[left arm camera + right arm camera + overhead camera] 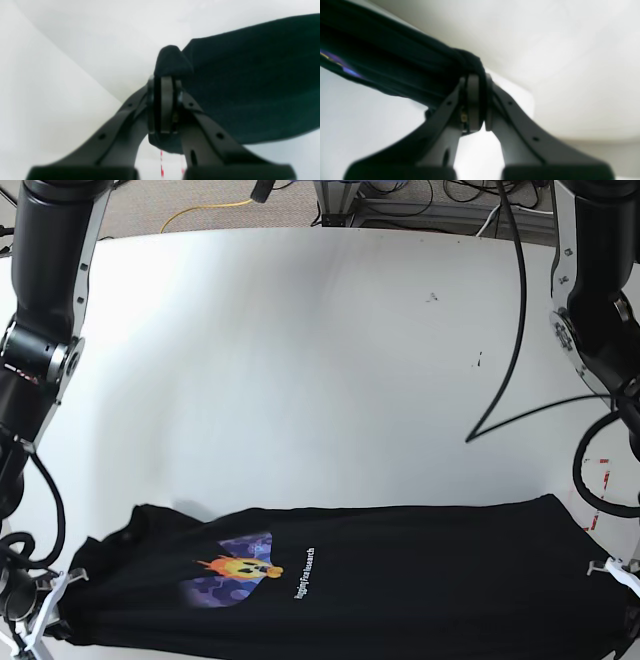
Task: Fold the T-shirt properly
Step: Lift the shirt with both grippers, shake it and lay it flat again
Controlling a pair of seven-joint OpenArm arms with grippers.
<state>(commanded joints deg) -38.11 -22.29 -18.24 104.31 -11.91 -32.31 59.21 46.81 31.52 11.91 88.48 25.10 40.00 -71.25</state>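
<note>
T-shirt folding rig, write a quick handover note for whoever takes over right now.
Left gripper: shut on a bunched corner of the T-shirt.
Right gripper: shut on the opposite corner.
The shirt is held stretched between both arms along the near edge of the white table, print facing up.
Done: both ends gripped.
Left: lay it flat, make the folds, release.

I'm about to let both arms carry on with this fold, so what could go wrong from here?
1. Each pincer holds only a small bunch of the T-shirt: the left pincer and the right pincer. A sharp pull might slip the cloth free.
2. The shirt lies at the table's near edge, so it might slide off.
</note>
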